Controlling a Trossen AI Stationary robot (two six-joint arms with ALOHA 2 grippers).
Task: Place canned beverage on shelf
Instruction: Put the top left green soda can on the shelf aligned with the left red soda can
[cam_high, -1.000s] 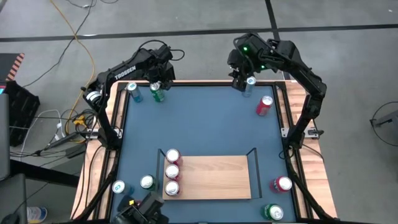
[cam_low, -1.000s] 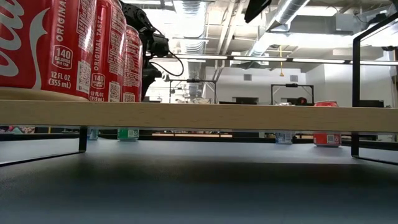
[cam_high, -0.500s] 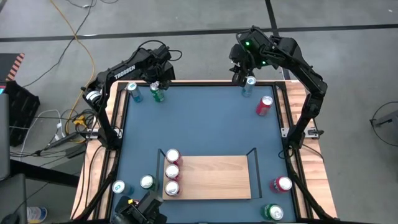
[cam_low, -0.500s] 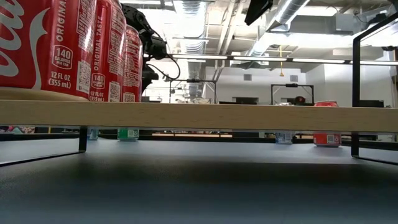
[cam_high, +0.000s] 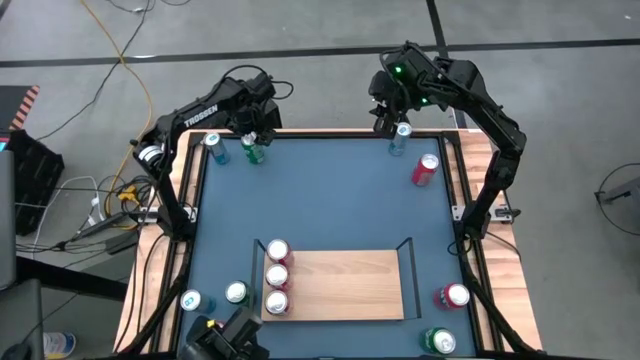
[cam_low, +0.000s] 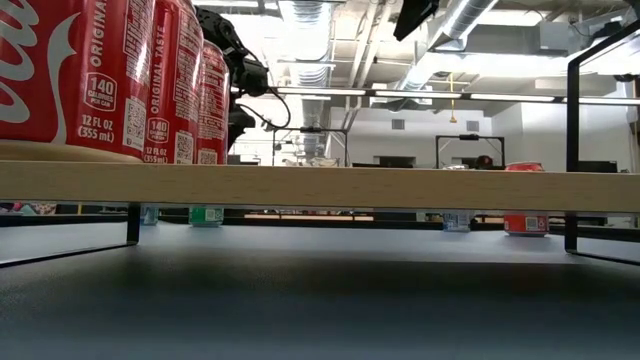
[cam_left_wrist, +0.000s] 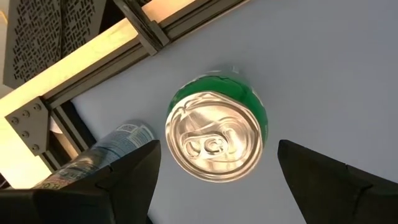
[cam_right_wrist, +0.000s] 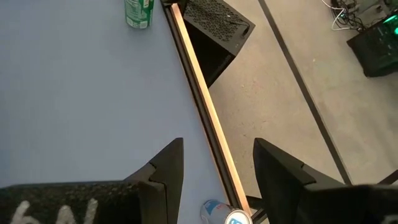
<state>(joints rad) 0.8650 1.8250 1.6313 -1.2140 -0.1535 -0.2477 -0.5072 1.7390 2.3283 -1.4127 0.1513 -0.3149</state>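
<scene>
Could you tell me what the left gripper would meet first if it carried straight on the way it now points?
Most likely the green can: it stands upright directly ahead, centred between the open left gripper fingers.

Overhead and table-level views seemingly share the shelf (cam_high: 340, 285).

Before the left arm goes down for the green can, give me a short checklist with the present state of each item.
1. Left gripper open: ok, fingers stand wide apart.
2. Green can centred under the left gripper: ok, its top shows between the two fingers.
3. Green can upright: ok, lid faces up.
4. Room for the fingers beside the green can: cannot tell, a blue can stands near one finger.
5. Free space on the shelf: ok, three red cans line one end and the rest is bare wood.
6. Right gripper out of the way: ok, it is at the far right corner over another blue can, holding nothing.
</scene>
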